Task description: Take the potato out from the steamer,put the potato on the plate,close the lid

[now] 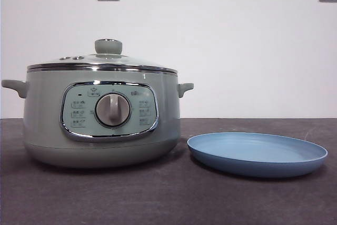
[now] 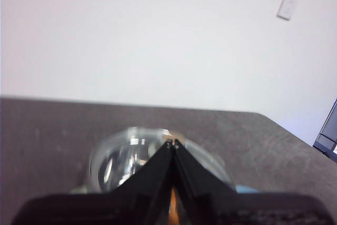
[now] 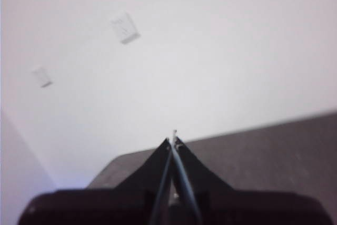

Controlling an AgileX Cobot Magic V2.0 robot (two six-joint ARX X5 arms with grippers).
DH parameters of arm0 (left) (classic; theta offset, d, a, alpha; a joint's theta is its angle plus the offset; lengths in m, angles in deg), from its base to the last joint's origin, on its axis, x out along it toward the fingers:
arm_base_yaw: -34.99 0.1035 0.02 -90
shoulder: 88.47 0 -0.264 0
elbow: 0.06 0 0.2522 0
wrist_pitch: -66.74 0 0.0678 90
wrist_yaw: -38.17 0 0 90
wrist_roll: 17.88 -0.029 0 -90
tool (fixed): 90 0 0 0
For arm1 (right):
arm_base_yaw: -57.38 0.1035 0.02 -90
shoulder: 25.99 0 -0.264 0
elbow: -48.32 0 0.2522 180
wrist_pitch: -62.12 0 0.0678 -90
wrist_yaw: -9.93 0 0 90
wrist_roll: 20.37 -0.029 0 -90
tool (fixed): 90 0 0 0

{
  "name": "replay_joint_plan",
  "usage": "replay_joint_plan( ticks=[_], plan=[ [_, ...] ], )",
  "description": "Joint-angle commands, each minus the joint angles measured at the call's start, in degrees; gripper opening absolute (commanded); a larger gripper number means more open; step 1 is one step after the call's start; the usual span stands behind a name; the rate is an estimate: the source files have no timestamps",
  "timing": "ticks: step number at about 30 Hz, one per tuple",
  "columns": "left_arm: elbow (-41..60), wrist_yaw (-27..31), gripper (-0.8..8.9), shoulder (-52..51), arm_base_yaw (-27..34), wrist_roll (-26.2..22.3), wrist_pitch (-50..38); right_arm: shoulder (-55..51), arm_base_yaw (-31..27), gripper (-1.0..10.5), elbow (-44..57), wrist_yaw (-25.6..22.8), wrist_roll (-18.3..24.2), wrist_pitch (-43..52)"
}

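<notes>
Sage-green and chrome, the steamer stands on the dark counter with the glass lid seated square on its rim, and something orange, presumably the potato, shows through the glass. Just beside it lies the blue plate, bare.

Neither arm shows in the front view. The left hand hovers above the lid, its jaws pressed together and holding nothing. The right hand is likewise closed and empty, facing the wall and the counter's far edge.

Lifting the lid looks like the step in hand. To do it well, the left hand should probably part its jaws first, centre over the pale green knob, come straight down and pinch it evenly. A straight lift should keep the chrome rim from catching, and the lid needs a resting place clear of the plate.
</notes>
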Motion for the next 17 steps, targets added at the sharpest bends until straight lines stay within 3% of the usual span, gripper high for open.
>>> replay_joint_plan(
  ticks=[1, 7, 13, 17],
  plan=[
    [-6.0, 0.2, -0.06, 4.4, 0.2, -4.4, 1.5, 4.5, 0.6, -0.1, -6.2, 2.0, 5.3, -0.1],
    [-19.8, 0.0, -0.06, 16.4, 0.2, -9.5, 7.9, 15.1, 1.7, -0.1, -20.1, 6.6, 14.3, -7.2],
    [-33.4, -0.2, -0.06, 29.4, 0.1, -15.8, 19.2, 26.5, 2.9, -0.1, -33.6, 12.3, 23.5, -22.1],
    [-40.1, -1.8, -0.06, 37.8, 0.0, -17.3, 27.7, 33.3, 4.6, -0.1, -40.5, 12.7, 29.0, -33.2]
  ],
)
